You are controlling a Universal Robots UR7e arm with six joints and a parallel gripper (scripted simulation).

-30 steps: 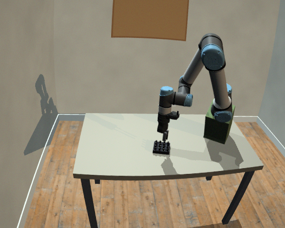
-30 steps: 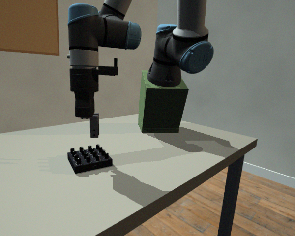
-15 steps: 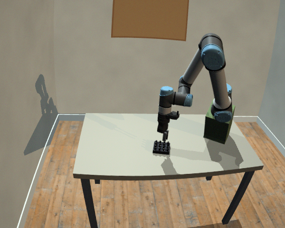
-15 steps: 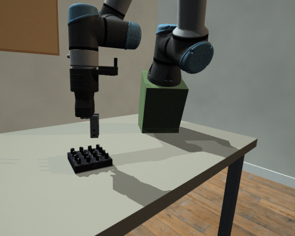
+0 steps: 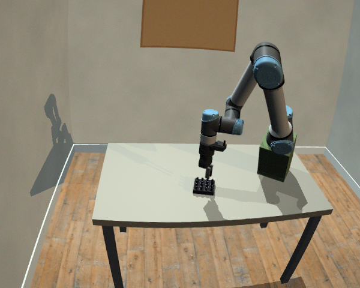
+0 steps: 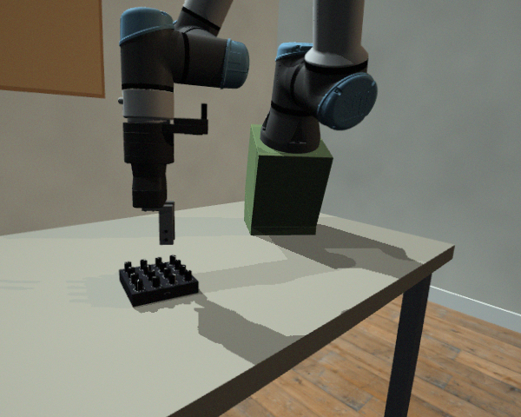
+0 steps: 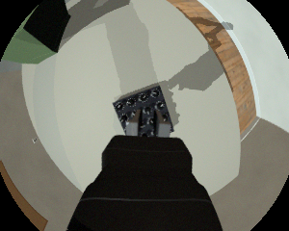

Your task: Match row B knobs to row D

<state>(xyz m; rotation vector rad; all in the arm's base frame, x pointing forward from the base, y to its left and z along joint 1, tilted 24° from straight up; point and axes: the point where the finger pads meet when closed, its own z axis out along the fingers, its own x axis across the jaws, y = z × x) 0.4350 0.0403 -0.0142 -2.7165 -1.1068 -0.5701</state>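
Observation:
The black knob box (image 5: pixel 203 193) (image 6: pixel 155 298) (image 7: pixel 151 102) stands flat on the table, with a grid of upright knobs on top. A small feature shows on its near side in the exterior view, too small to identify. White lines and marks show at some knobs, but their pointing directions and the printed names cannot be read. My gripper (image 5: pixel 208 177) (image 6: pixel 166 244) (image 7: pixel 147 116) is partly open, with nothing between its fingers. It points down and hangs above the box; in the wrist view the fingers hide part of the knobs.
The pale table (image 5: pixel 143 201) (image 6: pixel 72 350) (image 7: pixel 202 144) carries the box. The arm's green base block (image 5: pixel 273 161) (image 6: pixel 285 193) (image 7: pixel 36 48) stands to the right in the top and exterior views. Arm shadows fall beside the box. The table's near edge lies beyond the box's near side.

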